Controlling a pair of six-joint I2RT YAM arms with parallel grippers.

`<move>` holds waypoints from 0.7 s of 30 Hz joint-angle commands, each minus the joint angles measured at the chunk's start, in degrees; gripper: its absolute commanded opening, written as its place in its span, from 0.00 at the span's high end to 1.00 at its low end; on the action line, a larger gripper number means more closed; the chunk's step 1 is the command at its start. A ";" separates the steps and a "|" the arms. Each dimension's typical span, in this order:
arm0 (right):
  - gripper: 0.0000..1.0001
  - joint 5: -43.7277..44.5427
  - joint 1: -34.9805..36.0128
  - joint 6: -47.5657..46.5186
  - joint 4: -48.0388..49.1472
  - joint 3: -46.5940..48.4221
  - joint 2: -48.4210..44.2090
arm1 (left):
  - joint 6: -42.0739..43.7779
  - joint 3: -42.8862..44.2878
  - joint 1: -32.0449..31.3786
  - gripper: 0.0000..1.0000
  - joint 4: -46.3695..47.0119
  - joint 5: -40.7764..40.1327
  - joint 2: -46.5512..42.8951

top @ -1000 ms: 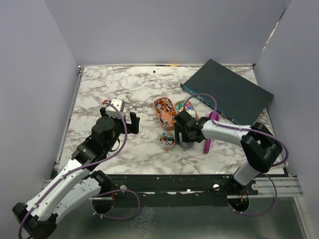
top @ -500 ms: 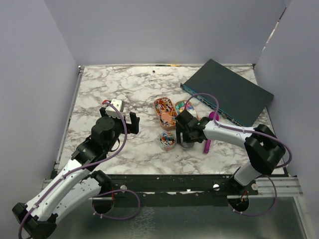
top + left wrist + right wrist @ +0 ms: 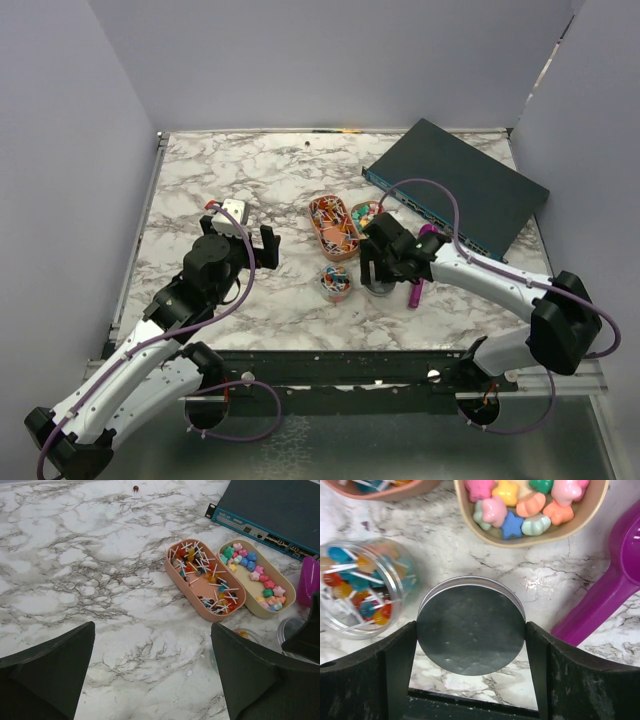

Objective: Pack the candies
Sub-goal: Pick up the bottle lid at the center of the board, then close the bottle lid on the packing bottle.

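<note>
The candies are small pastel stars and flowers in a beige oval tray, also seen in the left wrist view and the top view. My right gripper is shut on a round grey metal lid, one finger on each side, just in front of that tray. It holds the lid low over the marble. A clear round jar with colourful lollipops stands to its left. My left gripper is open and empty, hovering left of the trays.
A pink oval tray of colourful lollipops lies beside the candy tray. A purple scoop lies right of the lid. A dark teal flat box sits at the back right. A tiny red bead lies far back.
The right arm's elbow has swung out to the right and its gripper has shifted slightly right and back with the lid. The left arm has not moved.
</note>
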 commanded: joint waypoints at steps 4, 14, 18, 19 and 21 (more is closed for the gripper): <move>0.26 -3.91 0.55 -4.09 -5.16 8.77 -2.83 | 0.54 0.08 0.19 0.01 -0.30 -0.97 -0.08; 0.28 -8.91 1.44 -6.54 -5.83 16.17 1.13 | 0.58 -0.03 0.22 0.01 -0.30 -1.07 -0.35; 0.29 -9.69 2.89 -6.90 -5.19 18.37 3.76 | 0.67 0.02 0.25 0.01 -0.30 -1.28 -0.70; 0.29 -9.55 3.39 -7.16 -5.27 19.09 4.69 | 0.67 -0.01 0.22 0.01 -0.29 -1.44 -0.88; 0.29 -8.35 4.29 -7.63 -5.89 20.56 6.72 | 0.68 -0.04 0.21 0.01 -0.32 -1.78 -1.31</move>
